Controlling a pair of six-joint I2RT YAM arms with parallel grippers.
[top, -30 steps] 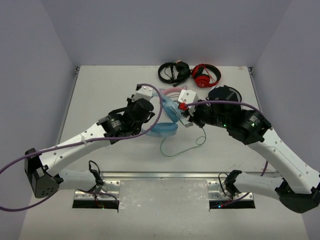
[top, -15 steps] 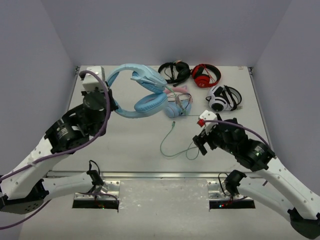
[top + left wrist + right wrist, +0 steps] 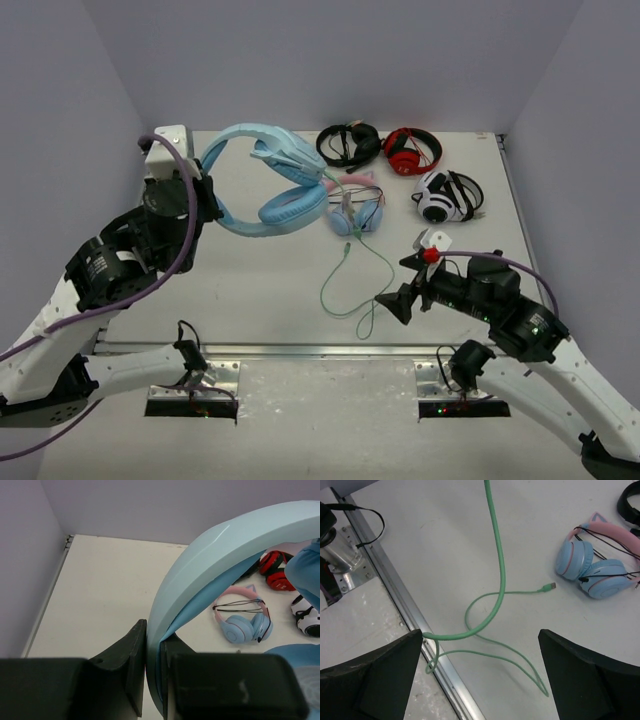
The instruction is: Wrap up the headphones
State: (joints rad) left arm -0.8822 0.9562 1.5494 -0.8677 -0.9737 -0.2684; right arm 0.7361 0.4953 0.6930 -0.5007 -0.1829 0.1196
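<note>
Robot lab test cell; white table (image 3: 260, 290) was boxed in by bare lavender-grey walls (image 3: 330, 60) at its far, left and right edges; left arm (image 3: 110, 270) and right arm (image 3: 500, 310) were bolted on metal plates (image 3: 195, 392) by an aluminium rail (image 3: 320, 350) along the near edge; purple cable (image 3: 185, 240) ran loose off the arms; props were all one kind: light blue headphones (image 3: 290, 205), black pair (image 3: 348, 145), red pair (image 3: 410, 150), white-and-black pair (image 3: 445, 197), pink-and-blue pair (image 3: 355, 208), grouped toward the far edge
</note>
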